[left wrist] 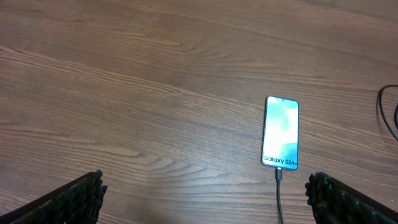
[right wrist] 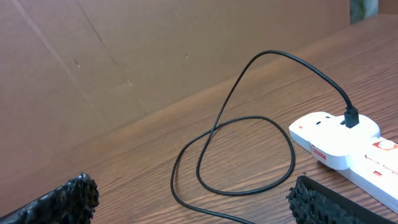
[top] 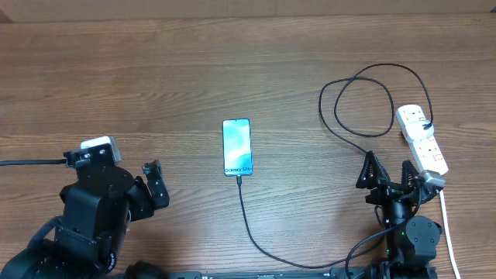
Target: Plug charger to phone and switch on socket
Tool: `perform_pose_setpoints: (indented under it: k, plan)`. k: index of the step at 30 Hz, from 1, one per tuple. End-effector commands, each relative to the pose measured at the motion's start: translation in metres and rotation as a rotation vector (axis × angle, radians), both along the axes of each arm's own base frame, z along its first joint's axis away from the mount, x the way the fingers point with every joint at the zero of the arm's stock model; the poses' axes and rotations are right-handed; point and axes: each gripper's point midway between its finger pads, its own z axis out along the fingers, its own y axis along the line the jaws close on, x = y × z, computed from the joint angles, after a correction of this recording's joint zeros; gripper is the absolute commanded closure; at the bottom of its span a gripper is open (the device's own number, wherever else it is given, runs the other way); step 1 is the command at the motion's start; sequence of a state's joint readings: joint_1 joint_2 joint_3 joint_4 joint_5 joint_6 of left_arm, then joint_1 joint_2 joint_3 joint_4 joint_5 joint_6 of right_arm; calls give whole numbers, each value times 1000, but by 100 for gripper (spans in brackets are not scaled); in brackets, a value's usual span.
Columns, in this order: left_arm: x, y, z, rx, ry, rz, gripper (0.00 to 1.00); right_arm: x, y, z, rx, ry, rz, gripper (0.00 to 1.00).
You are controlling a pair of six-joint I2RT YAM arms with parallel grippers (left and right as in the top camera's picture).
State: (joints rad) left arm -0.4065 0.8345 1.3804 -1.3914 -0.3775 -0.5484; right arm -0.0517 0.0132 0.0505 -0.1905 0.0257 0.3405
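Observation:
The phone (top: 237, 147) lies flat mid-table, its blue-teal screen up with "Galaxy S24+" at the near end; it also shows in the left wrist view (left wrist: 281, 132). The black charger cable (top: 256, 232) is plugged into the phone's near end (left wrist: 279, 175), runs toward the front, loops (top: 364, 101) at the right (right wrist: 249, 155), and its other end sits in the white socket strip (top: 422, 139), also in the right wrist view (right wrist: 339, 140). My left gripper (top: 153, 186) is open and empty, left of the phone. My right gripper (top: 387, 172) is open and empty, next to the strip.
The strip's white cord (top: 448, 232) runs along the right toward the front edge. A cardboard wall (right wrist: 155, 50) stands behind the table in the right wrist view. A black cable (top: 31, 163) trails off the left arm to the left edge.

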Motion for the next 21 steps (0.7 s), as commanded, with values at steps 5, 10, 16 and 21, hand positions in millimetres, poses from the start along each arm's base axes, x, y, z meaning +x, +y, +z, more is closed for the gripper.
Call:
perform_pose_setpoints:
  k: [5, 10, 16, 21]
  plan:
    - [1, -3, -1, -10, 3, -5, 0, 0, 0, 3, 3, -9, 1, 0]
    - [1, -3, -1, -10, 3, -5, 1, 0, 0, 4, 3, -14, 0, 0]
    - [1, -3, -1, -10, 3, -5, 0, 0, 0, 6, 2, -31, 0, 0]
    - [1, -3, -1, -10, 3, -5, 0, 3, 1, 9, 0, -80, 4, 0]
